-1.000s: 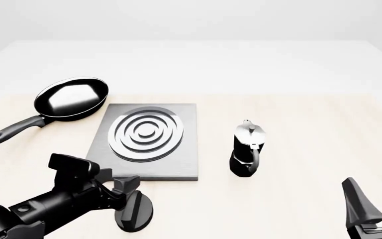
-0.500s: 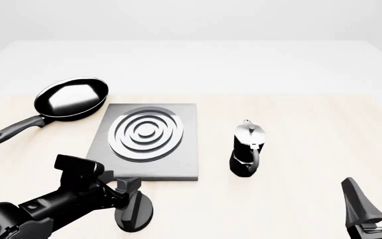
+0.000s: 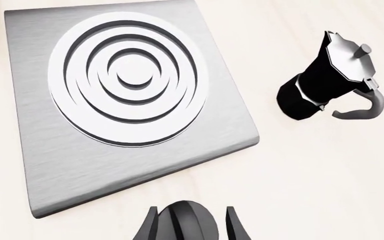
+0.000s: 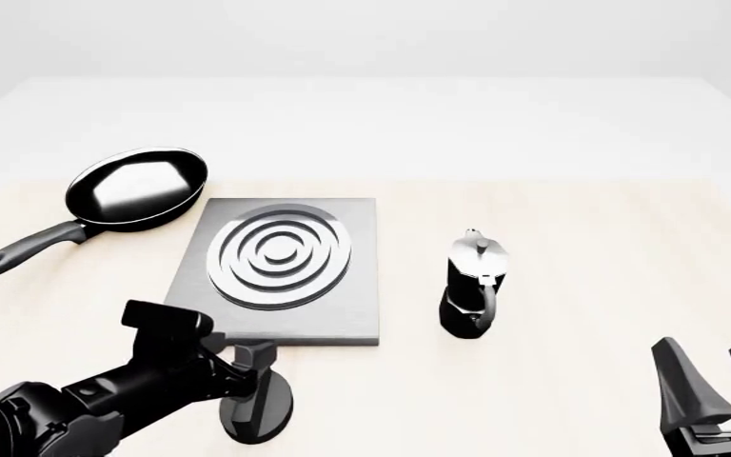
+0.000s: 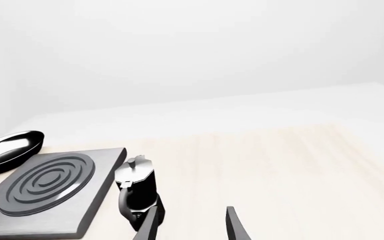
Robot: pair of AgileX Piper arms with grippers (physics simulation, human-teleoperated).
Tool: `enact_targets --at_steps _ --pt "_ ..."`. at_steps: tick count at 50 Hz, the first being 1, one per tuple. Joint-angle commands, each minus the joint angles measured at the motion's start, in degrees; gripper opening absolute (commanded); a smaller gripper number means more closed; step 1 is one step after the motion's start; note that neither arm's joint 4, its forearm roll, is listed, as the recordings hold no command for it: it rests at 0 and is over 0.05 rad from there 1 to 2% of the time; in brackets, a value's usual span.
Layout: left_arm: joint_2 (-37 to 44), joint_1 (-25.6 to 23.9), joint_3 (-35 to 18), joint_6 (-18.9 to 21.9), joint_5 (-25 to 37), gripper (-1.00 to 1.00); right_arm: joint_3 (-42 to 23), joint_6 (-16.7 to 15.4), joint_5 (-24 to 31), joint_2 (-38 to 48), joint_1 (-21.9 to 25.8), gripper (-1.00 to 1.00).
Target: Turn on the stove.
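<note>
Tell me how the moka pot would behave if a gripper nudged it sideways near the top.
The moka pot stands tall on a narrow base, so it would probably tip rather than slide. Its faceted, rigid-looking body likely won't flex. The handle juts out on one side, perhaps biasing a fall that way.

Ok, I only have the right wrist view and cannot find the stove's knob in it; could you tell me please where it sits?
Observer: The knob lies on the table just in front of the stove plate's near edge, about midway along it and apart from it.
Operator: Thank you. Is the left tool at it?
Observer: Yes. In the left wrist view the left tool straddles the knob, one finger on each side.
Operator: Is it clamped?
Observer: It looks open: a gap shows between the knob and one finger.
</note>
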Motion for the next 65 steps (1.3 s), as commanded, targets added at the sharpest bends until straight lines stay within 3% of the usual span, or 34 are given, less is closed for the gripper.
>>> enact_targets --at_steps 1,48,65 --pt "3.7 0.1 0.1 -0.5 -2.6 1.00 0.0 0.4 -0.2 0.3 0.1 1.00" --pt "13.0 0.1 -0.2 -2.6 -7.6 1.00 0.0 1.8 -0.2 0.0 0.2 1.00" --pt "14.7 2.6 0.5 -1.7 -9.0 1.00 0.0 2.2 0.1 -0.4 0.2 1.00"
